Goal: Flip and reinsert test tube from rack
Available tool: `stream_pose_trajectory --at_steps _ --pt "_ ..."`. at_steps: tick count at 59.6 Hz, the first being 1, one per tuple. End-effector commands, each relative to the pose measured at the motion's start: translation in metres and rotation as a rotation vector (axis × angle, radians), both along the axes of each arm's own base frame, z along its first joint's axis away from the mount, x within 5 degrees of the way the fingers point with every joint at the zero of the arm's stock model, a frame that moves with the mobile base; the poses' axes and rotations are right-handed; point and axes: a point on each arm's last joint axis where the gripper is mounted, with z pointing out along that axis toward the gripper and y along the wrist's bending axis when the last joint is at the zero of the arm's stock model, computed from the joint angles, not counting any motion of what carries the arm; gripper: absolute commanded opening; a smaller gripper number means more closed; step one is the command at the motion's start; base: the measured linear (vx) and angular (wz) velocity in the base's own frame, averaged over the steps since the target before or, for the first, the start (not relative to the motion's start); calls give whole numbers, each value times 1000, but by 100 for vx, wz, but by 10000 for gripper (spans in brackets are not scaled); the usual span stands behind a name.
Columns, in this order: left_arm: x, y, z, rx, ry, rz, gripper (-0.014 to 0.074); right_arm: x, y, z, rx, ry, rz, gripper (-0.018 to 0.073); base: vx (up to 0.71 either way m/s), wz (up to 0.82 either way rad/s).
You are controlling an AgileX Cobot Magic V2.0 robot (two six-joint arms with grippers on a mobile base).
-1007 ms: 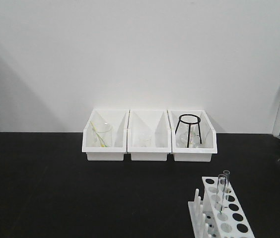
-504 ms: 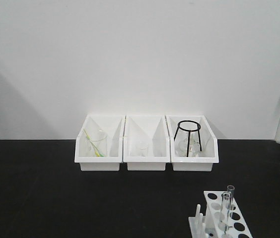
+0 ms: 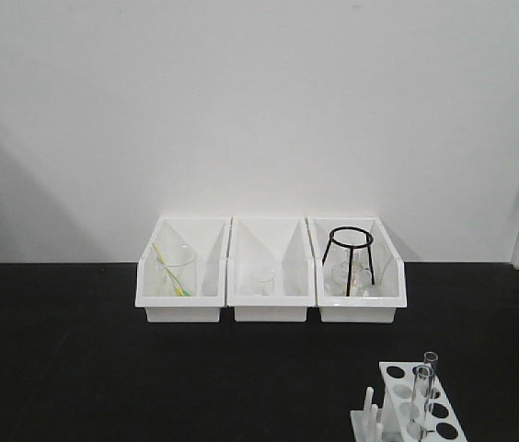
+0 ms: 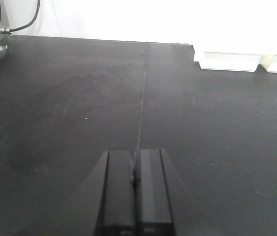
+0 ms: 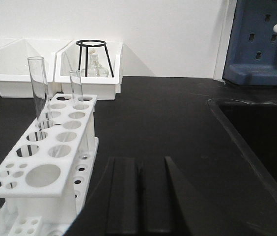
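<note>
The white rack [image 3: 413, 408] stands at the bottom right of the front view, cut off by the frame edge. Two clear test tubes stand upright in its holes, one nearer the camera [image 3: 420, 394] and one behind [image 3: 431, 365]. In the right wrist view the rack [image 5: 45, 157] is at the left with the taller test tube [image 5: 39, 88] and a second test tube [image 5: 77, 103] open end up. My right gripper [image 5: 139, 169] is shut and empty, just right of the rack. My left gripper [image 4: 135, 160] is shut and empty above the bare black table [image 4: 79, 98].
Three white bins [image 3: 270, 269] line the wall: the left holds a beaker [image 3: 176, 271], the middle a small beaker [image 3: 261, 279], the right a black wire tripod [image 3: 348, 258]. A dark recessed sink [image 5: 261, 137] lies right of my right gripper, a blue pegboard [image 5: 261, 42] behind it.
The front view has shifted: the bins sit slightly further left and the rack has dropped lower in the frame. The tubes stay in their holes.
</note>
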Motion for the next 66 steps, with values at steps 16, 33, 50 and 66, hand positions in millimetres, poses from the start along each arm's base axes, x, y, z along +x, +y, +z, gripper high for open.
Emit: stream_pose_trajectory --at_steps 16,33,50,66 --pt "1 -1 8 3 -98 -11 -6 0 1 17 -103 -192 11 -8 0 0" --pt "1 -1 8 3 -98 -11 -6 -1 2 28 -97 -317 22 -8 0 0" --pt "1 -1 8 3 -98 -11 -6 -4 2 49 -35 -368 22 -8 0 0" --pt "1 -1 8 3 -98 -11 -6 12 1 93 -51 -274 14 -8 0 0"
